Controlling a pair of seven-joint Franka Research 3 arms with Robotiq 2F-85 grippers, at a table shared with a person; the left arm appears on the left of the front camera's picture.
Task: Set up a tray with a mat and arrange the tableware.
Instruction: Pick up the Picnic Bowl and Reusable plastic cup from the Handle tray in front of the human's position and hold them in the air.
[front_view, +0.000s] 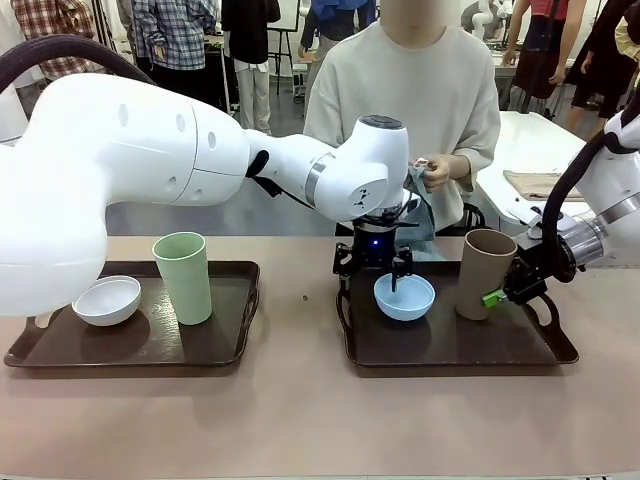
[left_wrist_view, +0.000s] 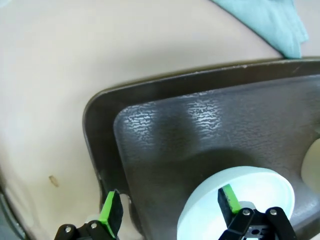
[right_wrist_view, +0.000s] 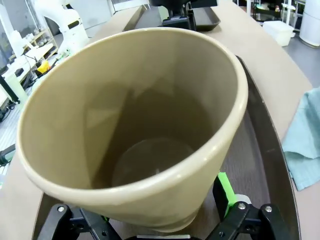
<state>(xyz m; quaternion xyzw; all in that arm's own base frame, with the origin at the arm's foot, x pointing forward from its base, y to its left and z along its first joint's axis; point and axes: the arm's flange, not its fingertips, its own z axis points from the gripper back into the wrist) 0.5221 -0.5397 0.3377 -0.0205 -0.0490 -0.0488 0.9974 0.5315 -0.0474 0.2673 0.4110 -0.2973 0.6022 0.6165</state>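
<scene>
Left claw (front_view: 372, 270): wide open and holding nothing. In the left wrist view (left_wrist_view: 169, 202) one finger hangs over the inside of the blue bowl and the other sits out past the tray edge.
Blue bowl (front_view: 404, 297): right under the left claw, at the left end of the dark tray (front_view: 450, 345).
Bowl handling: it looks light, rigid and smooth, and it would probably chip if dropped. The thin rim is the likely hold, one finger inside and one outside.
Right claw (front_view: 495, 297): open low around the brown tumbler (front_view: 485, 273). A green pad is beside it near the base, and the right wrist view (right_wrist_view: 150, 212) shows the fingers either side of it.
Tumbler handling: tall, stiff and slick. If held this low it seems top-heavy, and it leans a little, so it may tip.
In the way: the tray's raised rim is directly below the left claw's outer finger. The tumbler stands just right of the bowl on the same tray.
Beyond the claws: a person's hand (front_view: 435, 170) holds a teal cloth (front_view: 425, 205) at the far counter (front_view: 300, 410) edge.
Well aside of the left claw: a second tray (front_view: 130, 350) with a white bowl (front_view: 107, 300) and a green tumbler (front_view: 183, 277).
Mat: neither tray has one yet.
</scene>
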